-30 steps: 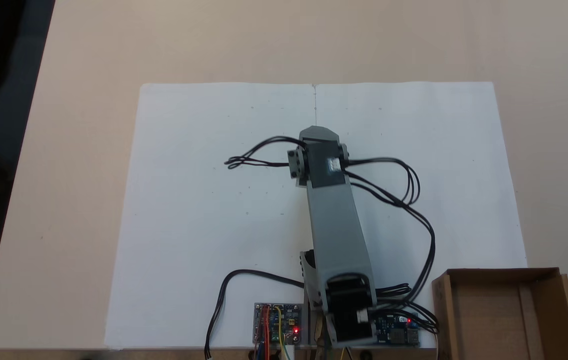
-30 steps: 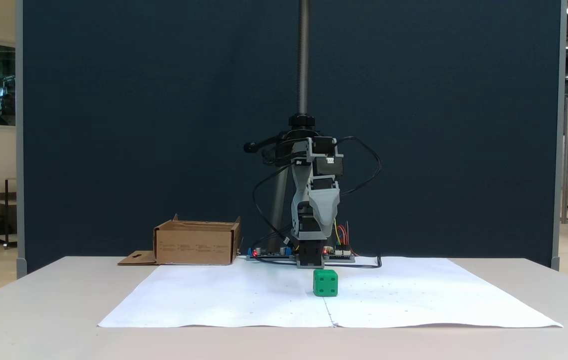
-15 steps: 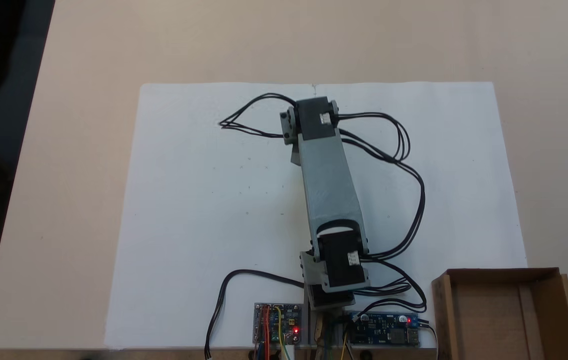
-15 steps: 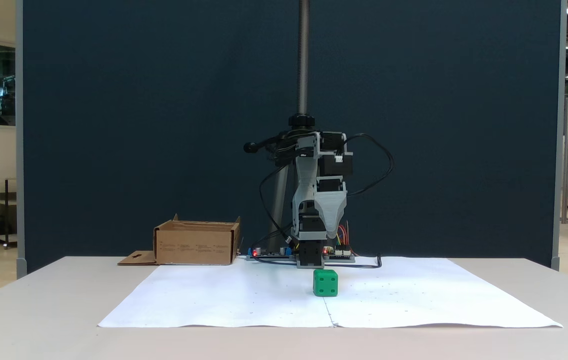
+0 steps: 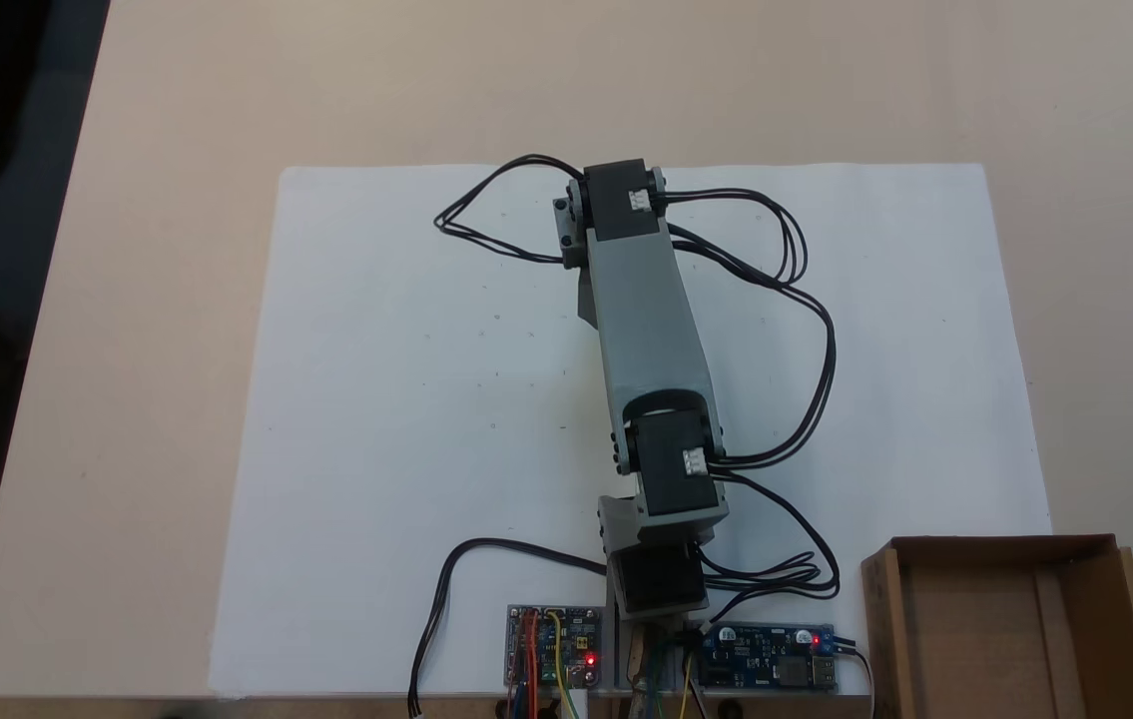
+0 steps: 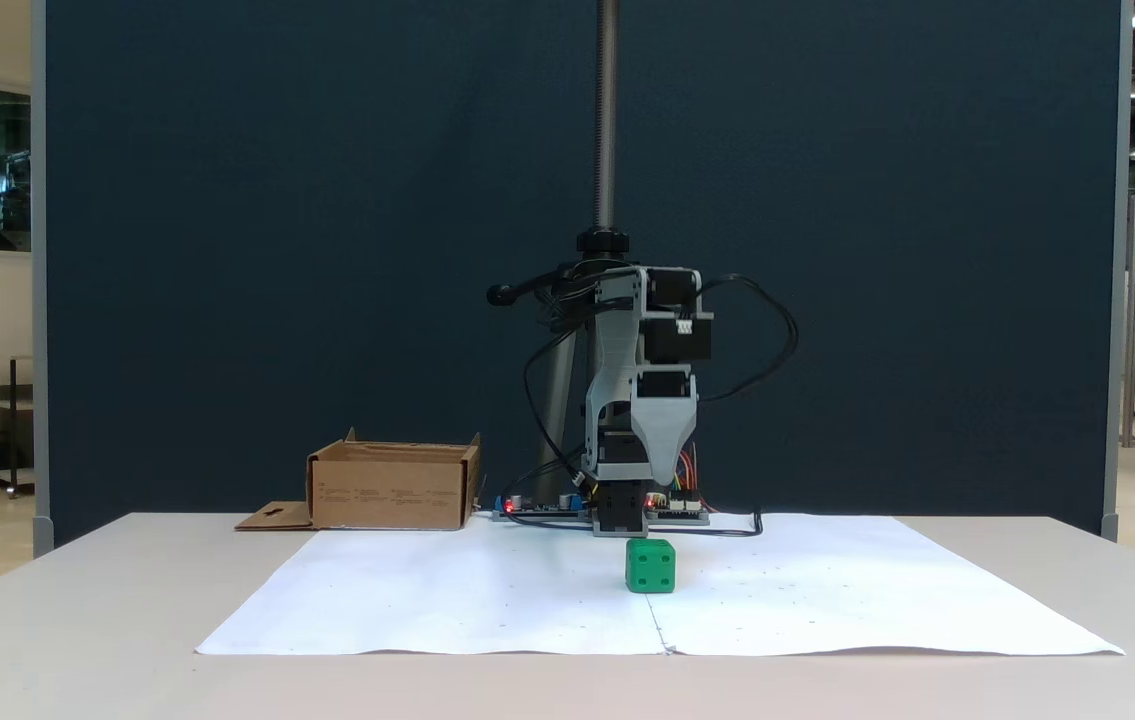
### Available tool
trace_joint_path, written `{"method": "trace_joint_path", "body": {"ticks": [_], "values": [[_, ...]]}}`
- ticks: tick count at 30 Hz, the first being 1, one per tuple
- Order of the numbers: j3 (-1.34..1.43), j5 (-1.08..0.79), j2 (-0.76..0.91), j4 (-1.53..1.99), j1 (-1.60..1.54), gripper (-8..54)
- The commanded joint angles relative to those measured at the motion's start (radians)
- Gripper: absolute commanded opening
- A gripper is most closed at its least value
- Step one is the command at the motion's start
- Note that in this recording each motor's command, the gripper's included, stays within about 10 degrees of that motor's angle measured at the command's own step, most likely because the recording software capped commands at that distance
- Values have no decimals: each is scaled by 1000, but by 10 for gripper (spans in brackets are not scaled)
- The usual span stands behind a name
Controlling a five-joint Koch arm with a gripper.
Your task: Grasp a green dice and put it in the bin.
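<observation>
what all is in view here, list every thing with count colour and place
green dice: one, bright green with dark pips, on the white paper below the gripper, seen in a fixed view
bin: one, brown cardboard, open top, by the arm's base at the table edge; flap with a hang-hole at its side
white paper: one large sheet, white, flat over the middle of the table
table: one, beige, under everything
circuit boards: two, with red lights and coloured wires, either side of the arm's base
pole: one, grey metal, upright behind the arm
arm: one, grey and black, black cables looping off it, reaching out over the paper
gripper: one, grey, pointing down above the dice, not touching it
</observation>
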Motion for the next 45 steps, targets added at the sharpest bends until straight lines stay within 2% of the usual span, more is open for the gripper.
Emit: {"method": "trace_joint_path", "body": {"ticks": [1,10,20,45], "values": [[-51,54,5,58,-8,416],[-44,-83,-8,60,-5,417],[-44,-209,-97,55,14,444],[-46,-196,-201,-26,74,441]]}}
